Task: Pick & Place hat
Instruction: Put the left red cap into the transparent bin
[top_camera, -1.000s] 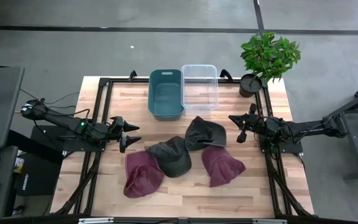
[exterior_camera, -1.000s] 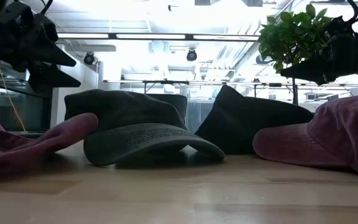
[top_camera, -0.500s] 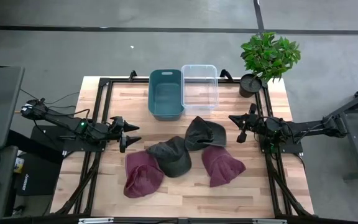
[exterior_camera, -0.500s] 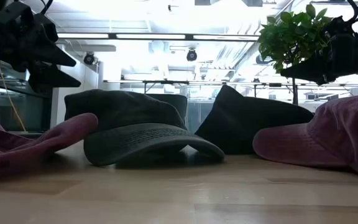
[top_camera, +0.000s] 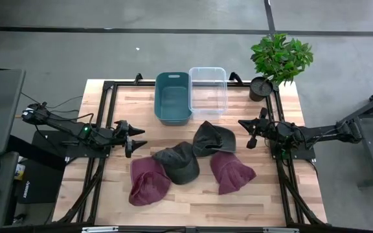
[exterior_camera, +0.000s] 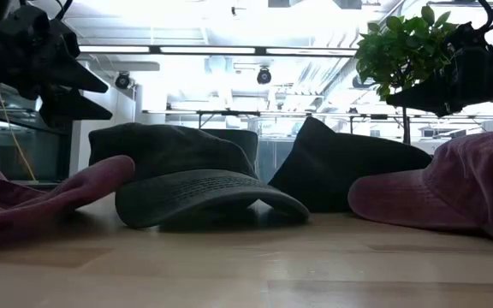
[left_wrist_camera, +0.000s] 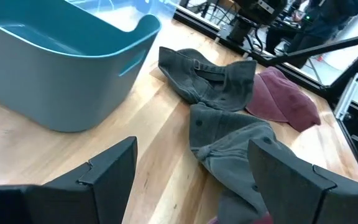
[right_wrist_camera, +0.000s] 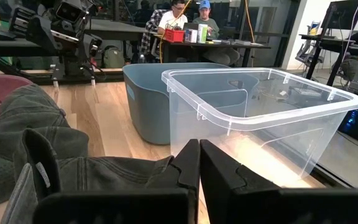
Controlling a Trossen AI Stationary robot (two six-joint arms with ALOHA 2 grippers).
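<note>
Several caps lie on the wooden table: a dark grey cap (top_camera: 212, 138) at the centre right, a dark grey-green cap (top_camera: 177, 162) in the middle, a maroon cap (top_camera: 148, 181) at the near left and a maroon cap (top_camera: 230, 172) at the near right. The caps overlap at their edges. My left gripper (top_camera: 136, 140) is open and empty, above the table left of the caps. My right gripper (top_camera: 246, 133) is shut and empty, right of the dark grey cap (right_wrist_camera: 48, 155). The left wrist view shows the grey-green cap (left_wrist_camera: 235, 143).
A teal bin (top_camera: 172, 97) and a clear plastic bin (top_camera: 207, 89) stand side by side at the table's far edge. A potted plant (top_camera: 278, 61) stands at the far right corner. Black frame rails run along the table's sides. People sit in the room behind.
</note>
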